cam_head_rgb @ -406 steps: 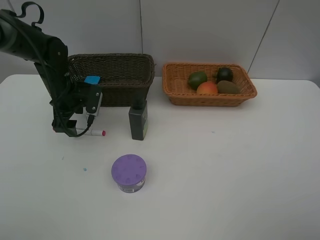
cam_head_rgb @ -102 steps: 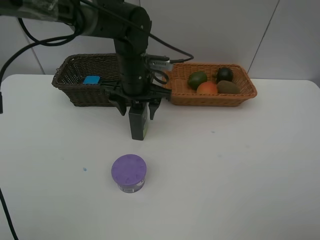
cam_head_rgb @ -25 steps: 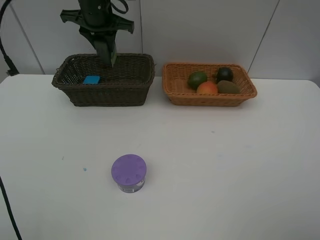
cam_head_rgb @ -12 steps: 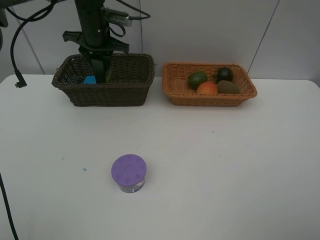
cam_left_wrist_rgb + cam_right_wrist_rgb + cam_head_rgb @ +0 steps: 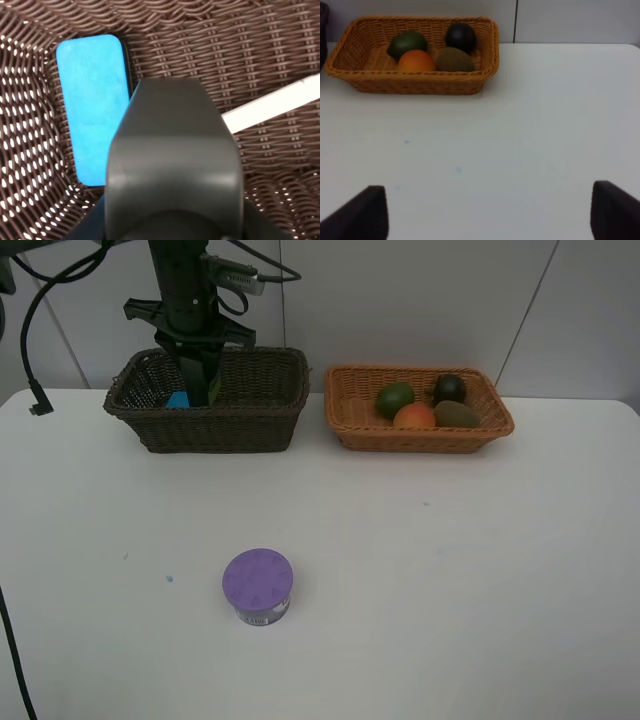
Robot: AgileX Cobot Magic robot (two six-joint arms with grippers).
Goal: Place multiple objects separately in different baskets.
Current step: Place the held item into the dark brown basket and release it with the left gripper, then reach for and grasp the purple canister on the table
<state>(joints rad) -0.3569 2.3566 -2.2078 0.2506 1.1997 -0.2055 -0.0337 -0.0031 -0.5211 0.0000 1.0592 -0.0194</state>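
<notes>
White tabletop [image 5: 450, 570] carries the purple-lidded jar [image 5: 257, 585] nearest, well apart from both sets of jaws; its label is too small to read. The right gripper [image 5: 480, 215] hangs with jaws wide apart. Farther back, the left gripper [image 5: 200, 375] was raised earlier. Now it points straight down inside the dark brown basket [image 5: 230, 425], jaws clamped on the dark green bottle [image 5: 175, 160], with the blue eraser [image 5: 92, 125] just beside them.

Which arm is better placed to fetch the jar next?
Probably the left: the jar sits on its side, before the dark basket it works over; the right wrist view misses the jar.
</notes>
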